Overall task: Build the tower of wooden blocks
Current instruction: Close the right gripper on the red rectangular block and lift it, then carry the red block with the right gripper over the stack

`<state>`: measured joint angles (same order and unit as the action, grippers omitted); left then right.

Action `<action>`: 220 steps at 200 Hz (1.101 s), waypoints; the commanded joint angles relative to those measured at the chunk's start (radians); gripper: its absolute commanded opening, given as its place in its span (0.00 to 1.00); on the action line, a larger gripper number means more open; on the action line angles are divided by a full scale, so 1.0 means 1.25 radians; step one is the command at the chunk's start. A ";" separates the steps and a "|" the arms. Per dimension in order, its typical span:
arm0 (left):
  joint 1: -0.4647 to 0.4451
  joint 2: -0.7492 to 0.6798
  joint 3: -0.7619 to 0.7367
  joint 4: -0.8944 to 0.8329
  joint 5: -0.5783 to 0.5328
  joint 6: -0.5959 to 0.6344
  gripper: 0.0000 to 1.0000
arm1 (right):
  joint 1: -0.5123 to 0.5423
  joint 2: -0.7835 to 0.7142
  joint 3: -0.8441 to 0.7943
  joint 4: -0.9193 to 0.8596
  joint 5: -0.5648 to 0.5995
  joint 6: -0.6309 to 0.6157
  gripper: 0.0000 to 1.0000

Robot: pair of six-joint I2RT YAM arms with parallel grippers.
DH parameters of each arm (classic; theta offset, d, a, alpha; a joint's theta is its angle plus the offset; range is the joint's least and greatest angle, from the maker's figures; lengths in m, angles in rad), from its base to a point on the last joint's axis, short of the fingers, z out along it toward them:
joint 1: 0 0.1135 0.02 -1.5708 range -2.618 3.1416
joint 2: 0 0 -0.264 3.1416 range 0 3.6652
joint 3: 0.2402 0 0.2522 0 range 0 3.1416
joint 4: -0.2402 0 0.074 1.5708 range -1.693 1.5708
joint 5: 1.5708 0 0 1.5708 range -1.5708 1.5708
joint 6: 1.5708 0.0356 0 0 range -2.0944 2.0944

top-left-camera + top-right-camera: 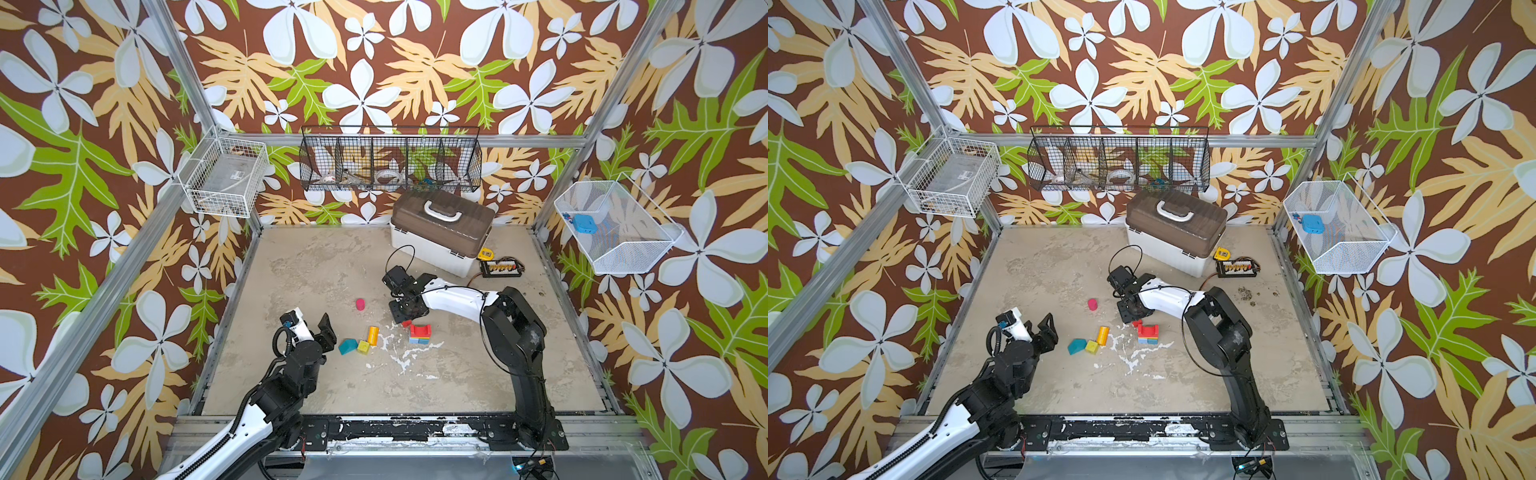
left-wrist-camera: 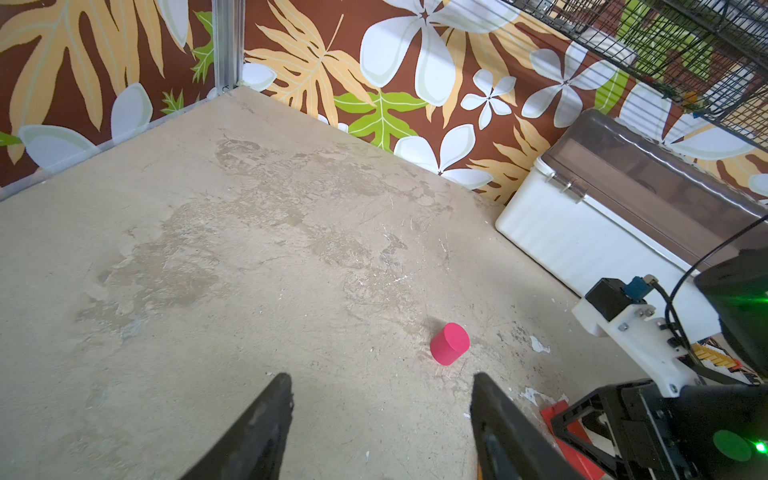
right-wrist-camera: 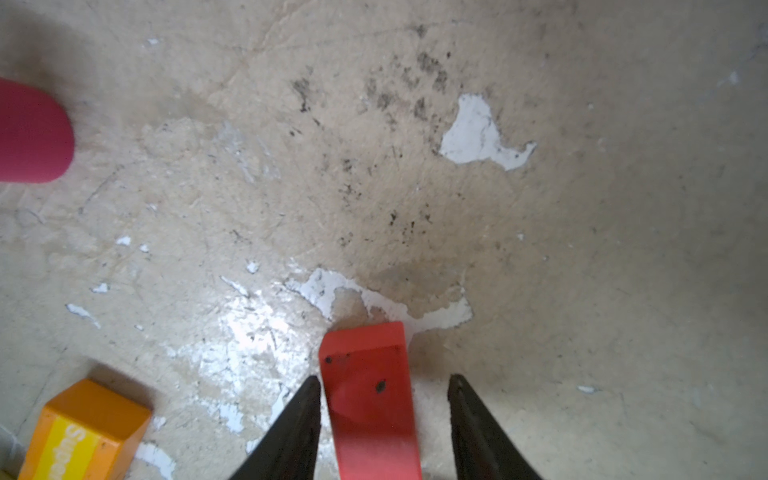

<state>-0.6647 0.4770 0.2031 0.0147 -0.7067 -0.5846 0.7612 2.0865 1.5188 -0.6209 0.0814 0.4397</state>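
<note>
Fingers: R fingers astride red block, gap one side; L fingers wide, empty.

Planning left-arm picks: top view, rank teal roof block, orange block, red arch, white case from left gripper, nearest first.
1. teal roof block, beside left gripper
2. orange block, further right
3. red arch, right of centre
4. white case, back
</note>
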 commanded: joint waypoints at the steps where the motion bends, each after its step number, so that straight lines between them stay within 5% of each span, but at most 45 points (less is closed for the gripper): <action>1: 0.001 0.001 0.008 0.015 -0.015 0.000 0.69 | 0.004 0.008 0.005 -0.010 -0.007 -0.015 0.49; 40: 0.000 -0.002 0.006 0.014 -0.014 -0.001 0.70 | 0.006 0.019 0.008 -0.004 -0.019 -0.017 0.45; 98: 0.000 -0.006 0.005 0.015 -0.011 0.001 0.69 | 0.011 0.025 0.017 -0.009 -0.004 -0.019 0.19; 140: 0.000 -0.009 0.004 0.018 -0.005 0.004 0.69 | 0.011 -0.009 0.079 -0.043 0.043 -0.032 0.14; 178: 0.000 -0.026 0.000 0.015 -0.001 0.004 0.69 | 0.010 -0.104 0.161 -0.077 0.072 -0.059 0.08; 220: 0.000 -0.057 -0.009 0.014 0.014 0.009 0.69 | 0.010 -0.295 0.097 -0.017 0.138 -0.131 0.00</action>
<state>-0.6647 0.4191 0.1951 0.0193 -0.6983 -0.5838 0.7723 1.8172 1.6878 -0.6716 0.1669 0.3412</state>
